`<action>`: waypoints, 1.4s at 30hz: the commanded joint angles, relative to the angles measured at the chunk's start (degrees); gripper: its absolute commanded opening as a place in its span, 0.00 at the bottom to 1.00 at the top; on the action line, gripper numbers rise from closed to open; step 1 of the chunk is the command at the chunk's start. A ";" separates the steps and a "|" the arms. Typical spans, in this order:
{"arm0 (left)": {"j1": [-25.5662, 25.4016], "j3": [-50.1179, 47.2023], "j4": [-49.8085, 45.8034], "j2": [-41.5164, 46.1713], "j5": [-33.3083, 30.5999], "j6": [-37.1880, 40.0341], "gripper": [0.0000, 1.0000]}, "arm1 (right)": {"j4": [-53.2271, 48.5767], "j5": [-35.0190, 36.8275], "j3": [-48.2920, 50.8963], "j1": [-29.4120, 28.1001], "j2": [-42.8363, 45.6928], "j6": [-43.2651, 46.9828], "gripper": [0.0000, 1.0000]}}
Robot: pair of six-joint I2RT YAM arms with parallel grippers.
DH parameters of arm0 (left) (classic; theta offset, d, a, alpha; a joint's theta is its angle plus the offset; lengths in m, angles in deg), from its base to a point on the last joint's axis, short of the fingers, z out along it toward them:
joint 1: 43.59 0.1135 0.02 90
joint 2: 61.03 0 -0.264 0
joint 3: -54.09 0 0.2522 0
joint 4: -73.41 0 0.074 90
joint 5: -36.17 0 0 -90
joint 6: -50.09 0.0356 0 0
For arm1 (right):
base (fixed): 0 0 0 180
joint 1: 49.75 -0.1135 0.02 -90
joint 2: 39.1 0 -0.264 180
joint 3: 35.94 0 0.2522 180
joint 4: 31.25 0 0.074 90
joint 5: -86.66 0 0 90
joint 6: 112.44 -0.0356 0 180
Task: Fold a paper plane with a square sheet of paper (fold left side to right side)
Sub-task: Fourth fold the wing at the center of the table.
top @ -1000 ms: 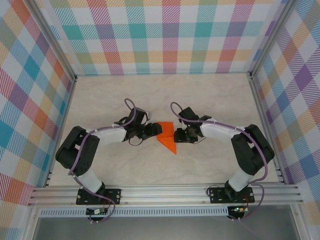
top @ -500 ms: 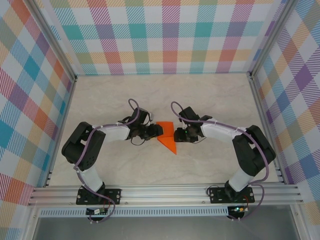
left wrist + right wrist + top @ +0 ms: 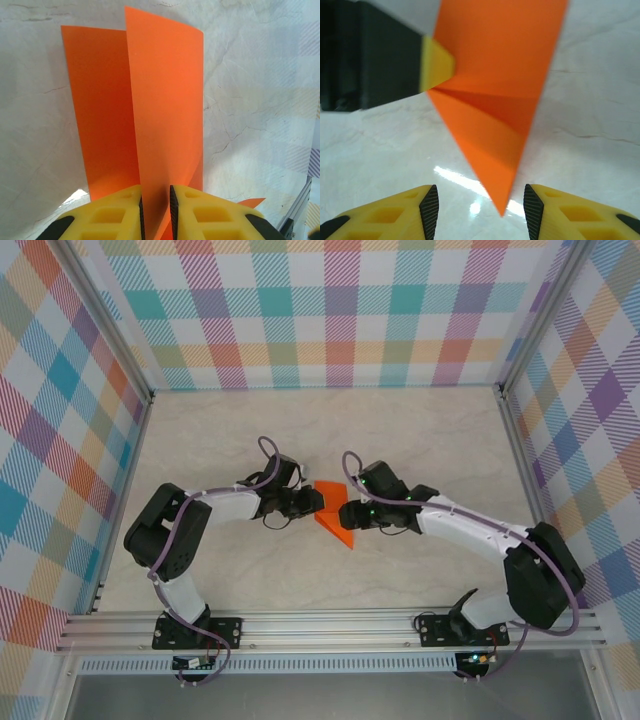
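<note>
The square sheet of paper [image 3: 336, 524] is bright orange and folded into a pointed shape in the middle of the table. In the left wrist view one flap [image 3: 165, 100] stands up and runs between my left gripper's [image 3: 156, 210] yellow fingers, which are closed to a narrow gap on it. My left gripper [image 3: 318, 503] is at the paper's left edge. My right gripper [image 3: 345, 515] is at its right side. In the right wrist view the paper's sharp tip [image 3: 502, 200] points between my open right gripper's [image 3: 480, 210] pads without touching them. The left fingertip [image 3: 437, 65] rests against the paper.
The table [image 3: 330, 430] is pale marble, closed in by plaid walls [image 3: 340, 310] at the back and both sides. An aluminium rail [image 3: 330, 625] with both arm bases runs along the near edge. Free table lies behind and in front of the paper.
My left gripper's jaws have narrowed onto the raised flap. My right arm has swung its elbow out to the right, and its gripper has moved a little left toward the paper's tip.
</note>
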State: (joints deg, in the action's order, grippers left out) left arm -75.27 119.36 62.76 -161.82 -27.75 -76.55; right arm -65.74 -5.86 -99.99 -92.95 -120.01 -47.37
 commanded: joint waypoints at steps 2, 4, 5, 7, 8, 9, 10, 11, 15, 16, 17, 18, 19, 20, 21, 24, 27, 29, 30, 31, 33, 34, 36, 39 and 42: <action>-0.75 1.42 -0.73 0.75 0.90 -0.01 0.21 | 2.48 2.29 -1.60 -4.13 -4.76 1.85 0.51; -0.75 1.71 -1.13 0.93 1.07 -0.18 0.21 | 2.38 3.85 -3.51 -5.40 -7.80 2.54 0.51; -0.79 1.84 -1.22 0.86 1.16 -0.27 0.21 | 2.33 5.05 -4.41 -5.96 -9.32 2.98 0.51; -0.84 2.13 -1.28 0.86 1.34 -0.46 0.21 | 1.96 7.41 -5.64 -6.48 -11.47 3.39 0.51; -0.84 2.25 -1.28 0.86 1.34 -0.62 0.22 | 2.03 8.35 -5.87 -6.52 -12.17 3.56 0.51; -0.84 2.32 -1.21 0.78 1.42 -0.94 0.22 | 2.25 9.11 -5.88 -6.54 -12.50 3.65 0.51; -0.84 2.41 -1.26 0.70 1.56 -1.06 0.22 | 2.60 9.73 -5.80 -6.61 -12.77 3.95 0.51; -0.84 2.63 -1.20 0.60 1.66 -1.33 0.22 | 2.72 10.48 -5.71 -6.70 -12.97 4.22 0.51; -0.84 3.56 -1.20 0.09 2.25 -2.47 0.24 | 2.54 12.74 -5.49 -7.25 -14.16 5.07 0.51; -0.84 3.81 -1.31 -0.07 2.39 -2.88 0.24 | 2.61 13.02 -5.36 -7.41 -14.43 5.13 0.51; -0.84 4.12 -1.32 -0.27 2.48 -3.12 0.24 | 2.93 13.36 -5.19 -7.55 -14.71 5.20 0.52; -0.84 4.33 -1.25 -0.41 2.65 -3.52 0.24 | 3.20 13.66 -5.13 -7.76 -14.81 5.16 0.51; -0.84 4.59 -1.29 -0.58 2.81 -3.82 0.24 | 3.43 14.01 -5.09 -7.91 -14.97 5.19 0.52; -0.79 4.79 -1.26 -0.71 2.91 -4.25 0.23 | 3.66 14.36 -5.09 -8.00 -15.10 5.18 0.52; -0.84 4.92 -1.16 -0.84 3.09 -4.59 0.24 | 3.81 14.75 -5.09 -8.08 -15.29 5.11 0.52; -0.84 5.58 -1.27 -1.27 3.54 -5.40 0.24 | 4.37 16.11 -4.94 -8.31 -15.60 4.79 0.52; -0.83 5.95 -1.64 -1.59 3.85 -5.81 0.24 | 5.24 16.73 -4.56 -8.61 -15.96 4.84 0.52; -0.84 6.09 -1.83 -1.69 3.71 -5.95 0.24 | 5.11 17.22 -4.73 -8.74 -16.58 4.76 0.50; -0.84 6.17 -1.88 -1.69 3.71 -5.90 0.24 | 5.04 17.51 -4.74 -8.77 -16.78 4.64 0.50; -0.84 6.23 -1.99 -1.77 3.74 -5.90 0.24 | 5.14 17.79 -4.61 -8.74 -16.96 4.63 0.49; -0.84 6.46 -2.19 -1.86 3.86 -5.93 0.24 | 5.34 18.21 -4.39 -8.74 -17.16 4.45 0.47; -0.83 6.55 -2.32 -1.86 3.80 -5.86 0.24 | 5.43 18.42 -4.31 -8.75 -17.26 4.38 0.46; -0.84 6.61 -2.51 -1.95 3.77 -5.84 0.24 | 5.33 18.78 -4.21 -8.77 -17.45 4.18 0.43; -0.84 6.95 -3.26 -1.86 3.63 -5.39 0.25 | 5.53 18.78 -3.88 -8.76 -17.50 3.87 0.38; -0.75 7.47 -4.92 -1.34 2.85 -4.29 0.29 | 5.69 18.37 -3.86 -8.74 -17.62 3.82 0.31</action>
State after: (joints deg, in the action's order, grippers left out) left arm -75.38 124.93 59.92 -162.98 -24.88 -81.93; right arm -60.89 11.93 -104.14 -101.25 -137.10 -43.09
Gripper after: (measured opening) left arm 0.285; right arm 0.321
